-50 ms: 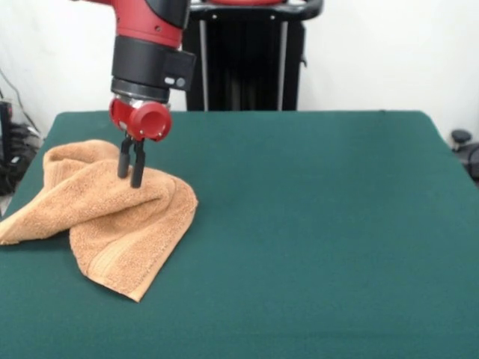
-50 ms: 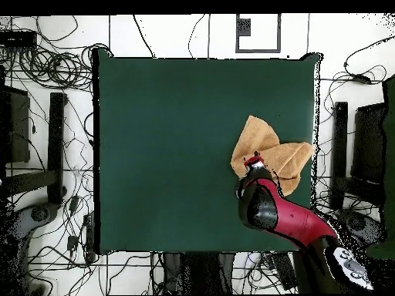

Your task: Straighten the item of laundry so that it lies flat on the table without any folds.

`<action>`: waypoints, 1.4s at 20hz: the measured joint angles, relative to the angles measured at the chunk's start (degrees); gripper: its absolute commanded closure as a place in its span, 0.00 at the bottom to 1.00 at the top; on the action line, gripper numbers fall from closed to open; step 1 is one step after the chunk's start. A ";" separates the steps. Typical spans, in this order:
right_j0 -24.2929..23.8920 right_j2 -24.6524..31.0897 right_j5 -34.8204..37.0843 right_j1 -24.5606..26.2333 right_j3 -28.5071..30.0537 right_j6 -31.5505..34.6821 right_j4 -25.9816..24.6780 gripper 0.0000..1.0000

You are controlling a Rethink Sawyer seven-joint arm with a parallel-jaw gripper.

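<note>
Open tool over crumpled, folded tan towel [image 1: 112,224]; stripes show.

A plain white wall [image 1: 67,52] rises behind the work area, evenly lit, with a black metal frame [image 1: 243,63] standing against it. Seen from above, the pale floor [image 2: 193,35] is strewn with tangled black cables [image 2: 42,58], thickest along one side. Dark stands and equipment [image 2: 55,135] line both sides, and a black caster [image 1: 461,137] shows at one edge.
</note>
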 measured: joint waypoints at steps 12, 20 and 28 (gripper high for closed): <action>-2.54 0.73 -5.60 4.80 -2.15 0.00 -2.91 0.00; -0.88 0.36 -6.89 5.26 -2.50 0.00 -2.78 0.00; 6.79 -4.26 -9.17 6.81 -3.43 0.00 0.83 0.00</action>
